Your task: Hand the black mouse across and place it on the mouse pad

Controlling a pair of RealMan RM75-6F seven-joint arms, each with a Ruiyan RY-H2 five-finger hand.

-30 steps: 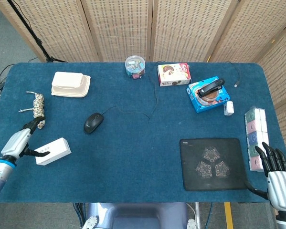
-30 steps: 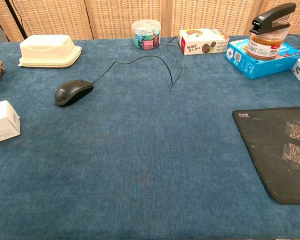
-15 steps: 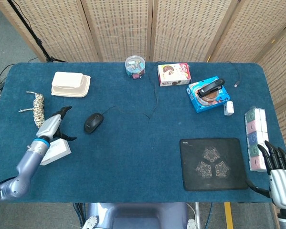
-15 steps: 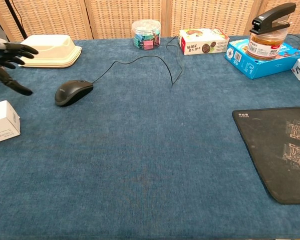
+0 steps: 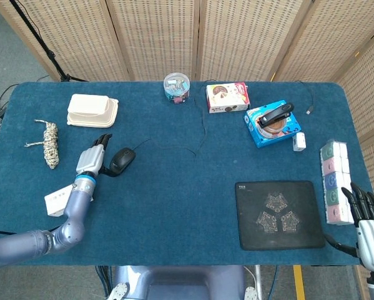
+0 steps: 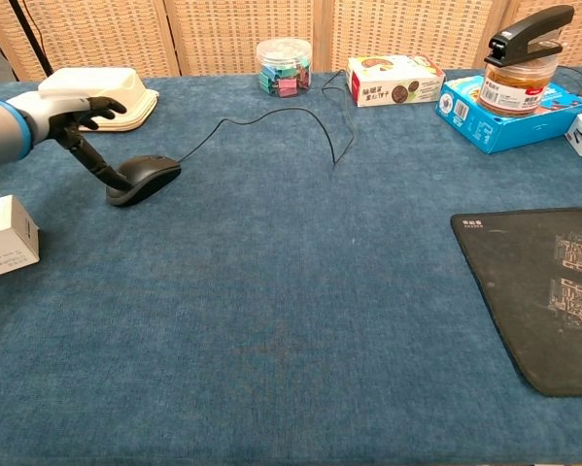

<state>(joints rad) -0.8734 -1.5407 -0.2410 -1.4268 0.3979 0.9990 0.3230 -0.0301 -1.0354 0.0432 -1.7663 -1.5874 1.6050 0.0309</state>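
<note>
The black mouse [image 5: 122, 160] lies on the blue table [image 5: 187, 206], left of centre, with its thin cable [image 6: 271, 116] looping away toward the back edge. In my chest view the mouse [image 6: 143, 178] sits flat on the cloth, nothing lifting it.

My left hand [image 5: 94, 157] is just beside the mouse on its left. Its fingers are apart and it holds nothing. From the chest camera the left hand [image 6: 72, 116] is above and to the left of the mouse, with the thumb reaching down to the mouse's near left edge; I cannot tell whether it is touching. The other fingers point toward the cream lidded container [image 5: 92, 110] behind it.

My right hand [image 5: 369, 228] shows only in the head view, at the lower right corner past the table edge, fingers straight and spread, empty. The mouse pad [image 5: 276, 214] lies flat on the right side of the table, well apart from the mouse and near that hand.

A small white box [image 5: 57, 200] sits beside my left forearm, and a coil of rope [image 5: 49, 144] lies further left. Along the back stand a clear jar of clips [image 5: 176, 87], a printed carton [image 5: 227, 97], and a blue box with a stapler on a tub [image 5: 271, 122].
</note>
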